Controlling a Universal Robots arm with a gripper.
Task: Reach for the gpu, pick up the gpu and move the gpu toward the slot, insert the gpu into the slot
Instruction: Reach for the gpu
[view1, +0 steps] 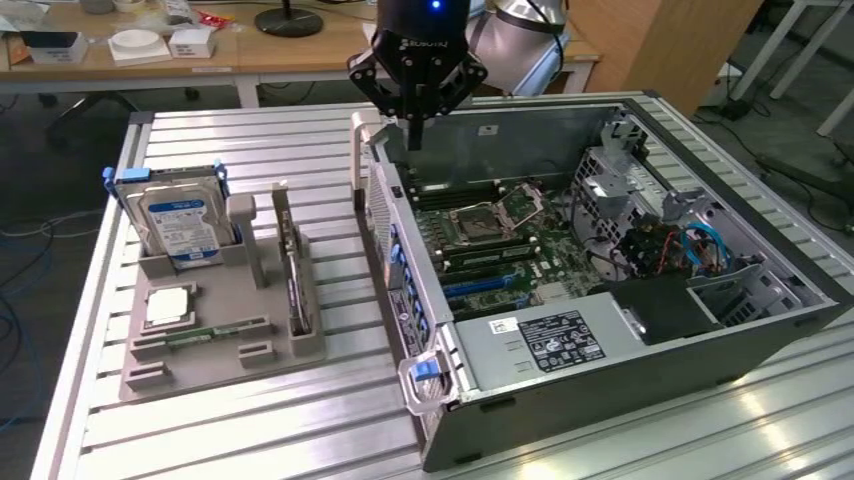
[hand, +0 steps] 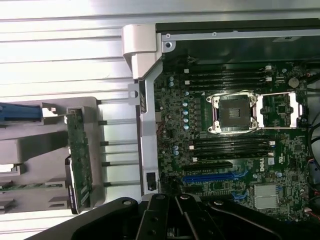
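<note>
The gpu (view1: 295, 283) stands on edge in a grey holder (view1: 220, 362) at the exterior view's left, a thin green card with a dark cooler; it also appears in the wrist view (hand: 79, 159). My gripper (view1: 414, 128) hangs high over the back edge of the open computer case (view1: 614, 345), well apart from the gpu, its fingers drawn together on nothing. In the wrist view the gripper (hand: 176, 206) sits over the motherboard beside the blue slot (hand: 212, 176). That blue slot (view1: 478, 287) lies in the lower left part of the board.
The grey holder also carries a silver hard drive with a blue-white label (view1: 180, 225), a square processor chip (view1: 170, 305) and a narrow green memory stick (view1: 211, 331). Case walls, cables (view1: 674, 245) and a drive cage surround the motherboard. The slatted metal table (view1: 240, 440) ends at the left.
</note>
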